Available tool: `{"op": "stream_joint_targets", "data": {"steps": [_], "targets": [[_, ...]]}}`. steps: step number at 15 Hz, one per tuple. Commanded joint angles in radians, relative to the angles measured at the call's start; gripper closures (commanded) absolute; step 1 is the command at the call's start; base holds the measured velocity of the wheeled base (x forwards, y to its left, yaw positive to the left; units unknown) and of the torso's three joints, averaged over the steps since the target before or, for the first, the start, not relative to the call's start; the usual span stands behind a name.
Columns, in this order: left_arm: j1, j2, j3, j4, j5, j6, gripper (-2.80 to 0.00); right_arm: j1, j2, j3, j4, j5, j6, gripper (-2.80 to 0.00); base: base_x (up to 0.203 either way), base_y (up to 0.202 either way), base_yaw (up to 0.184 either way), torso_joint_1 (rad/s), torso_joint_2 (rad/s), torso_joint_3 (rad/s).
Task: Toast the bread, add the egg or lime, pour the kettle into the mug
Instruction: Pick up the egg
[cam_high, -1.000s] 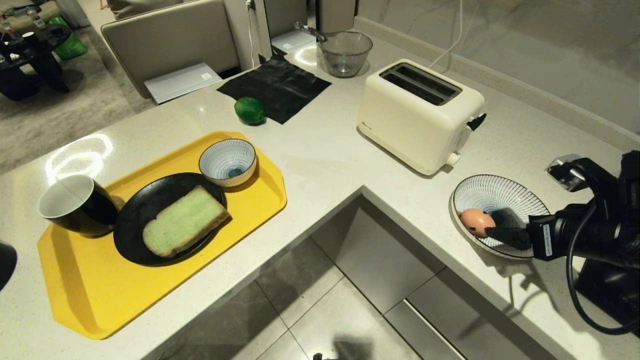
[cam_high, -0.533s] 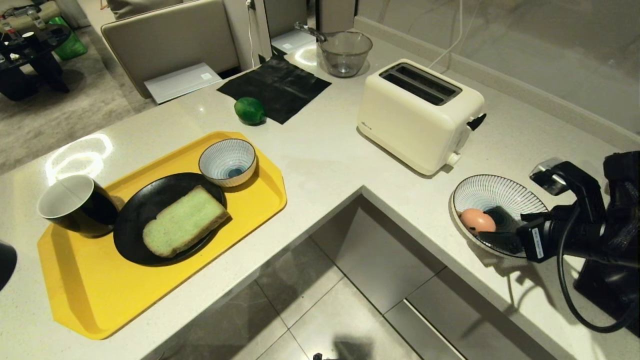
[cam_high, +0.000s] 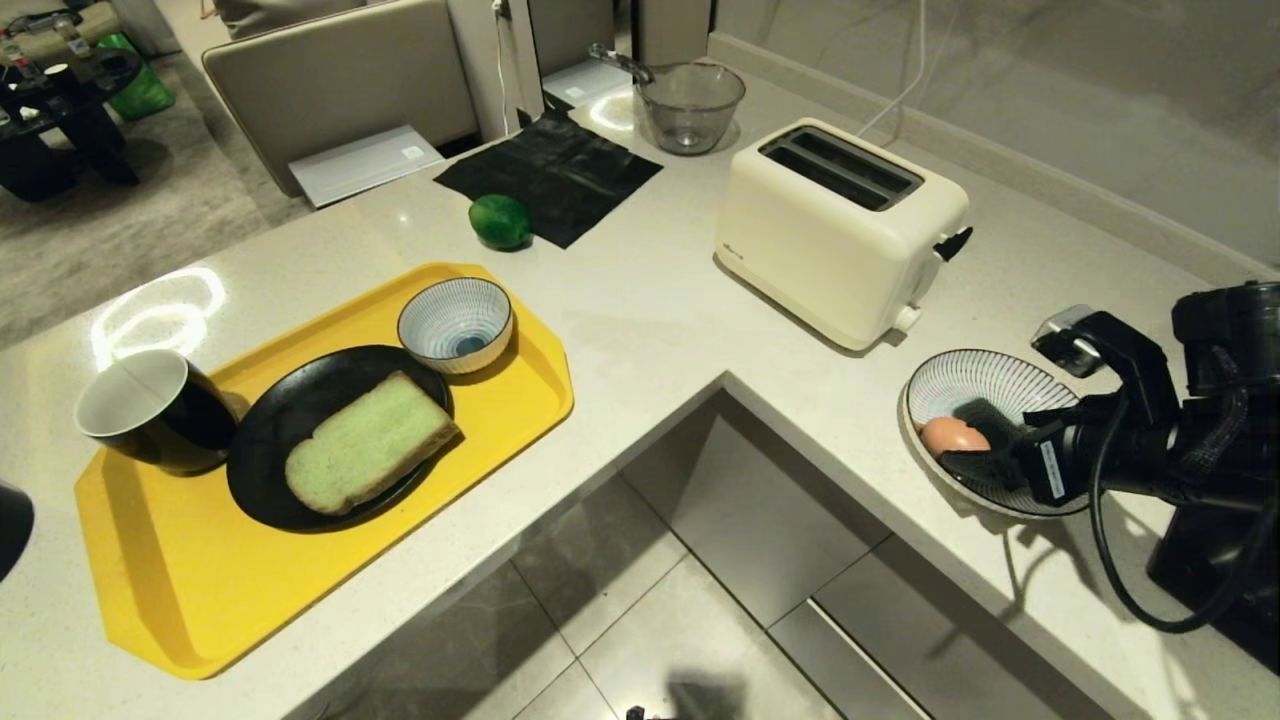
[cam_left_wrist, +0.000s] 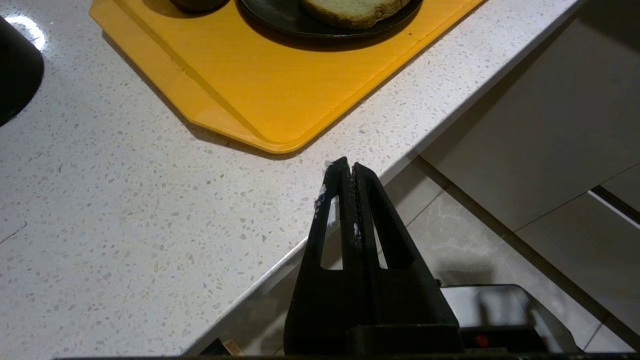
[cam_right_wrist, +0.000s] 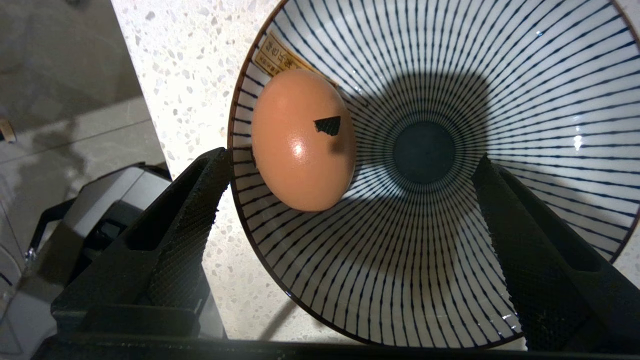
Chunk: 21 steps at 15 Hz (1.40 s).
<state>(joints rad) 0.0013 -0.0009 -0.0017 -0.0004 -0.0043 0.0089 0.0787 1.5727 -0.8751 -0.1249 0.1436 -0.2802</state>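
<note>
— Looking at the right side first: where is the right gripper (cam_high: 968, 442), and does it have something in it?

— It is low over the striped plate (cam_high: 960, 378), which stands on the white counter (cam_high: 660, 320), near and right of the cream toaster (cam_high: 838, 228). Its two fingers (cam_right_wrist: 182, 220) are spread wide apart, one at each side of the plate's middle. Nothing is between them yet. The egg (cam_right_wrist: 301, 140) lies on the left part of the plate, closer to one finger, but I see a gap between shell and finger. A small dark mark is on the shell.

— And the left gripper (cam_left_wrist: 348, 167)?

— Its fingers are pressed together and empty. It is at the near edge of the counter, just beside the near corner of the yellow tray (cam_left_wrist: 280, 95), not touching it.

— Where are the other things?

— The bread (cam_high: 368, 442), with the pale green face up, lies flat on a black plate (cam_high: 262, 470) on the tray. The mug (cam_high: 152, 408) stands upright on the left end of the tray, just beside the black plate. A small striped bowl (cam_high: 456, 322) is on the far part of the tray. The lime (cam_high: 499, 221) is on the counter beyond the tray, touching the edge of a black cloth (cam_high: 550, 170). A glass bowl (cam_high: 690, 105) stands farther back. At the far left edge a dark rounded thing (cam_high: 12, 525) is cut off; I cannot tell what it is.
</note>
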Motion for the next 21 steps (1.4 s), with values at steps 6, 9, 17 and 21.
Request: {"op": "stream_joint_targets", "data": {"steps": [6,9,17,21], "targets": [[0.0,0.001,0.0,-0.001,0.0,0.0,0.0,0.001,0.053,-0.019,-0.065,0.004,-0.042,-2.8,0.0,0.0,0.0,0.0,0.0,0.0],[0.0,0.001,0.0,0.0,0.0,0.0,0.0,0.001,0.061,-0.027,-0.065,0.007,-0.046,-2.8,0.0,0.0,0.0,0.0,0.0,0.0],[0.0,0.001,0.0,-0.001,0.0,0.0,0.0,0.0,0.088,-0.035,-0.065,0.007,-0.073,-2.8,0.0,0.0,0.0,0.0,0.0,0.0],[0.0,0.001,0.0,0.0,0.0,0.0,0.0,0.0,0.105,-0.044,-0.065,0.007,-0.073,-2.8,0.0,0.0,0.0,0.0,0.0,0.0]]}}
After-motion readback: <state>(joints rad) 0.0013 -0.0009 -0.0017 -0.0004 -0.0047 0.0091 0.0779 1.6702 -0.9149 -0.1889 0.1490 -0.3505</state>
